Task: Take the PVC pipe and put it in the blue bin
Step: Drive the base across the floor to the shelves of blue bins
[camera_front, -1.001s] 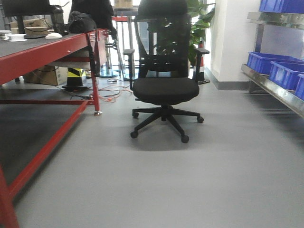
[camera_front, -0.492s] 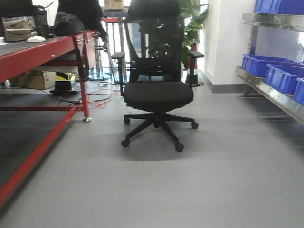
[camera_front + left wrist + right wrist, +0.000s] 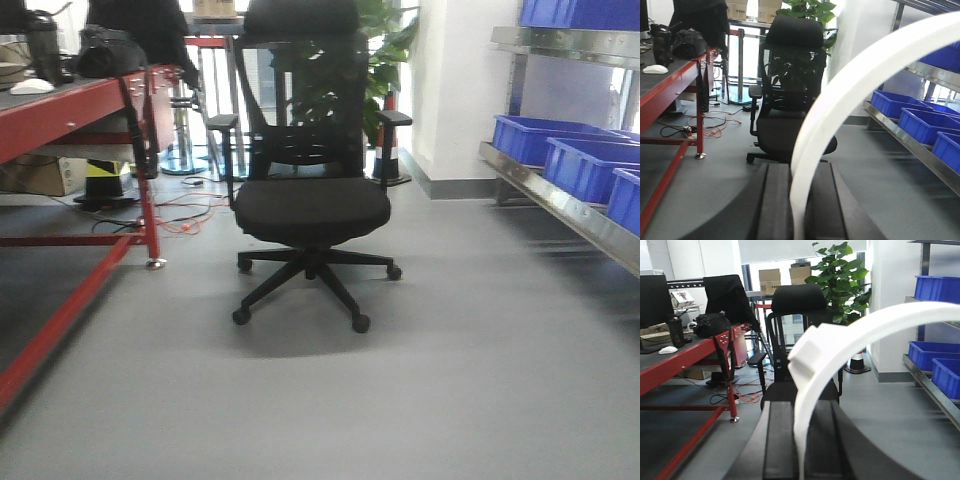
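Grab is done. Left gripper (image 3: 801, 170) is clamped on the PVC pipe (image 3: 865, 70), whose white arc rises up and to the right from between its fingers. Right gripper (image 3: 800, 410) is likewise clenched on a second white arc (image 3: 880, 322); I cannot tell whether it is the same piece. Placing is left. Blue bins (image 3: 560, 140) sit on the steel shelf (image 3: 560, 205) to the right, close together. An office chair (image 3: 312, 205) stands dead ahead and a red workbench (image 3: 70, 110) is on the left. The floor along the shelf looks open.
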Controlling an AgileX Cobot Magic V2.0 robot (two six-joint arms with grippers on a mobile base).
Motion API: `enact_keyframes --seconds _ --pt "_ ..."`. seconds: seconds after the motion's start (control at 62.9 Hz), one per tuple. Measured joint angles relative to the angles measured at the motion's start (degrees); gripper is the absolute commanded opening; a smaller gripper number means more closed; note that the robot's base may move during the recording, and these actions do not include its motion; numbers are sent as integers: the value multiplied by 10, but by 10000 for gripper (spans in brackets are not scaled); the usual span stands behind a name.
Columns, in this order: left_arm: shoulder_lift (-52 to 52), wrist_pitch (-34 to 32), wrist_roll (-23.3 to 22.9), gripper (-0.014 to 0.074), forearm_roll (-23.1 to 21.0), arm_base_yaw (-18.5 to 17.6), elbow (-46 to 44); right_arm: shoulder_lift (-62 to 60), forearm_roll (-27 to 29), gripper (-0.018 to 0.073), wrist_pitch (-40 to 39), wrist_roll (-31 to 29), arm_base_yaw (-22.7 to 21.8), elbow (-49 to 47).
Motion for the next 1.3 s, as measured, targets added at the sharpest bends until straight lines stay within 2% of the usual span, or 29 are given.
enact_keyframes --seconds 1.303 --pt "0 0 0 -111 0 0 0 0 0 -168 0 0 0 0"
